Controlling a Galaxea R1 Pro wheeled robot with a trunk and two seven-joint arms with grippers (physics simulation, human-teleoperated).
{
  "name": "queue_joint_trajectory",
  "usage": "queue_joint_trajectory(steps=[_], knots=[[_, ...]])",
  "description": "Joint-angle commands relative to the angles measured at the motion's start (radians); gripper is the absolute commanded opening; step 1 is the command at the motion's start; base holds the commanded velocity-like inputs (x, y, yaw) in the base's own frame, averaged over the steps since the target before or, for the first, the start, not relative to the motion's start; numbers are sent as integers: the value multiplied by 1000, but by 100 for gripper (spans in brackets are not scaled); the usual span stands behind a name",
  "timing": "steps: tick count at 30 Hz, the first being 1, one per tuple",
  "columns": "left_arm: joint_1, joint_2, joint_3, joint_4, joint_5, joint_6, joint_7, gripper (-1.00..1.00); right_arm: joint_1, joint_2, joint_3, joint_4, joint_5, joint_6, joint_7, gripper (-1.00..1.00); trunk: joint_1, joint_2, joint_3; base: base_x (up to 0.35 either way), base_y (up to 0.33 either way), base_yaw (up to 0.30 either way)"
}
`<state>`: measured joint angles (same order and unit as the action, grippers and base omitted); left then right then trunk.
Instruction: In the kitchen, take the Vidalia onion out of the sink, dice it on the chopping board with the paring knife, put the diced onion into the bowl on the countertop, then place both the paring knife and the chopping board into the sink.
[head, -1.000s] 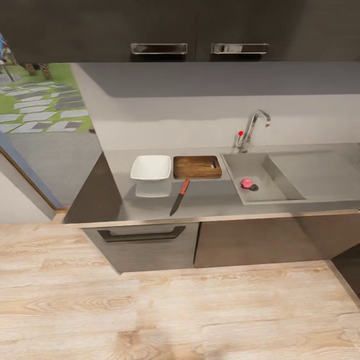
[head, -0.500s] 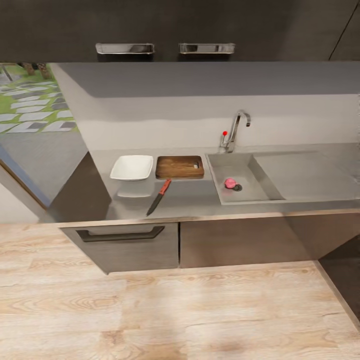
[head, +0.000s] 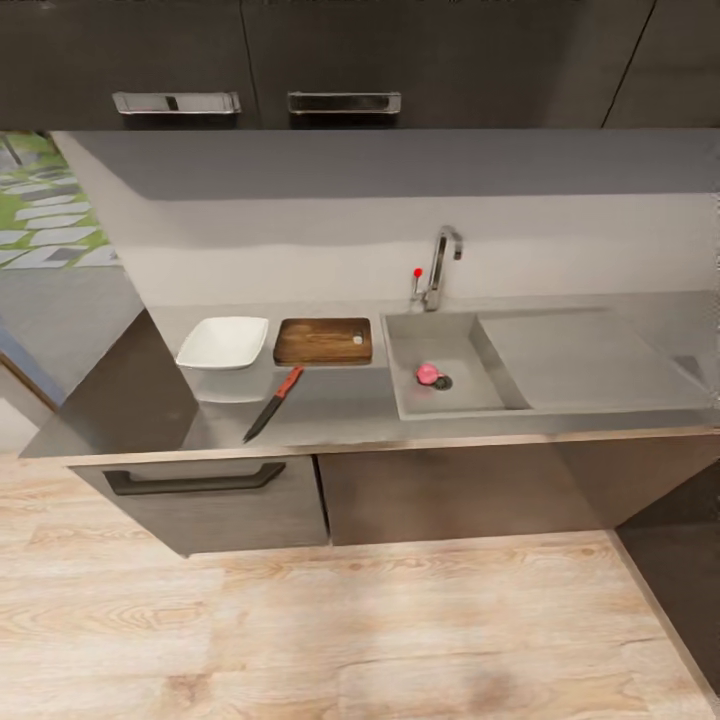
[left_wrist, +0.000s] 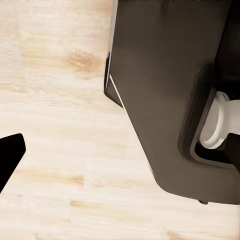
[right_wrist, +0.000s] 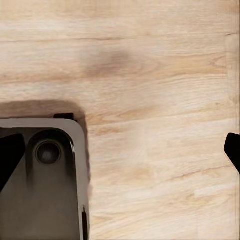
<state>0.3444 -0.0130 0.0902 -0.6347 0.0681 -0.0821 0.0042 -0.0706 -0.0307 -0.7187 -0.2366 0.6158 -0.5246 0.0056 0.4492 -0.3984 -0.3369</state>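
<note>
In the head view the pinkish-red Vidalia onion (head: 428, 373) lies in the steel sink (head: 462, 388) beside the drain. Left of the sink, the dark brown chopping board (head: 322, 341) lies flat on the grey countertop (head: 345, 412). The white bowl (head: 222, 343) stands just left of the board. Nearer the counter's front edge, the paring knife (head: 272, 404) lies slantwise, its handle toward the board. My left gripper (left_wrist: 120, 160) and right gripper (right_wrist: 120, 150) hang over the wooden floor, far from the counter, both open and holding nothing.
A chrome faucet (head: 438, 265) with a red knob stands behind the basin, and a flat drainboard (head: 590, 355) lies to its right. Dark cabinets with a bar handle (head: 195, 482) sit under the counter. Light wooden floor (head: 360, 620) lies between me and the cabinets. My dark base (left_wrist: 165, 90) shows below the wrists.
The whole head view has shifted, so the counter and its things now sit further left in the picture: the camera moved. The onion, board, knife and bowl keep their places.
</note>
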Motion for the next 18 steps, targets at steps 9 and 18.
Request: queue_joint_trajectory(steps=[9,18], knots=[[1,-1,2,-2,7,0,0,100,-1,1,-7,2,10,-5,1,100,1,-2,13,87,-307,0],[1,-1,2,-2,7,0,0,100,-1,1,-7,2,10,-5,2,100,1,-2,27,46,-307,0]])
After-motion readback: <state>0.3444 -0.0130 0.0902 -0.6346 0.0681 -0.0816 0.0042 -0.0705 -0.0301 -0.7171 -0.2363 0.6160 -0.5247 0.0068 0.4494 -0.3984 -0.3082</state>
